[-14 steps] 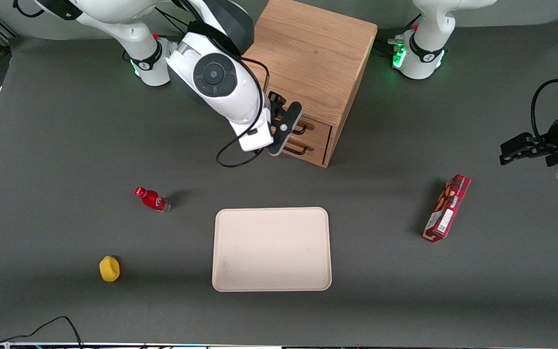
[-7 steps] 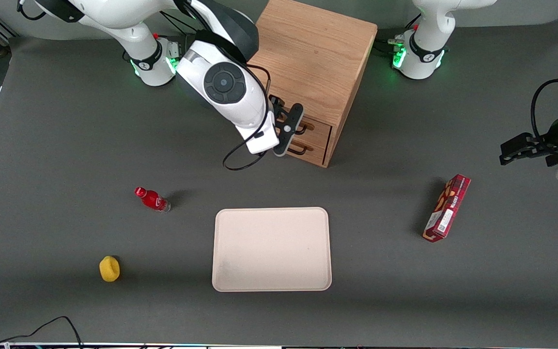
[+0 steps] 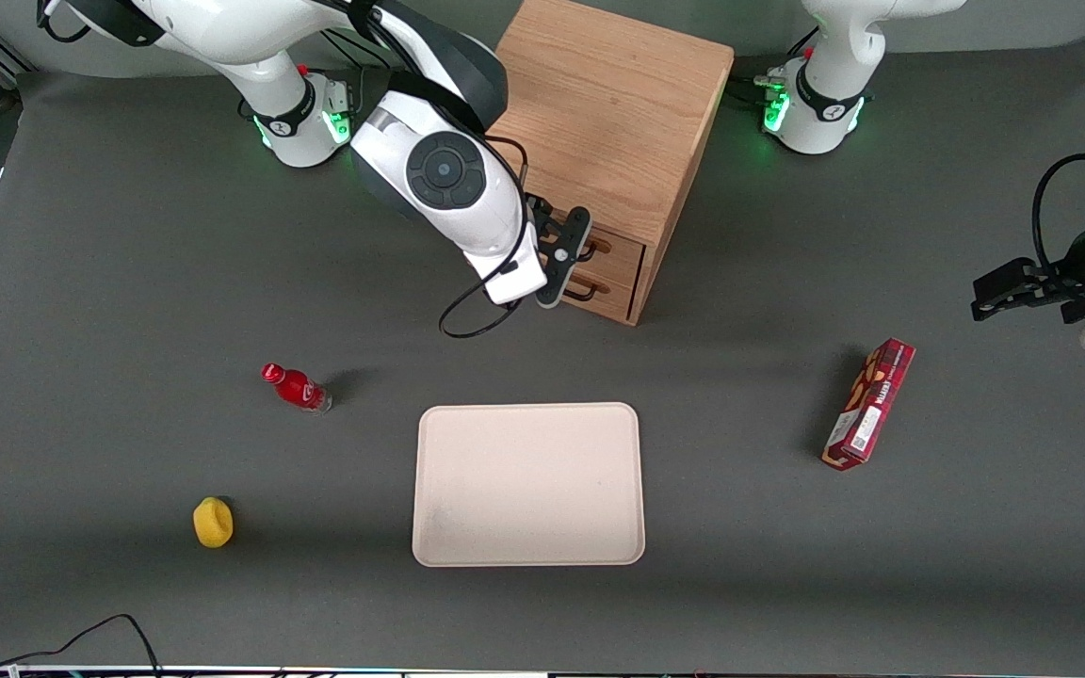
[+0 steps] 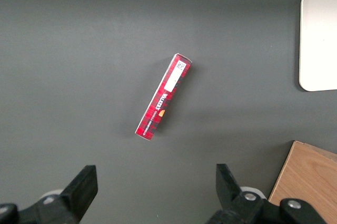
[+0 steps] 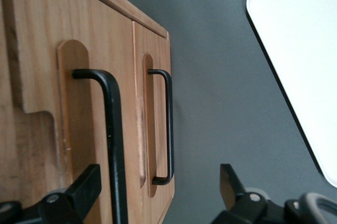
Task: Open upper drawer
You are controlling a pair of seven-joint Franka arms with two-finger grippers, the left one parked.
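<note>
My gripper (image 3: 569, 252) hangs in front of the oak cabinet (image 3: 613, 113), fingers (image 5: 234, 184) spread apart and gripping nothing.

The upper drawer (image 3: 616, 250) sits shut, flush in the cabinet, above the bottom drawer (image 3: 604, 292). Its black bar handle (image 5: 113, 129) lies between my fingers, though I cannot tell whether they touch it. A beige tray (image 3: 528, 484) lies on the desk (image 3: 128, 282), nearer the front camera.

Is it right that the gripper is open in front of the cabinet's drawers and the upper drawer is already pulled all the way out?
Not quite. The gripper is open in front of the cabinet, but the upper drawer is not pulled out. The right wrist view shows its front in line with the lower drawer, and its handle is not yet gripped.
</note>
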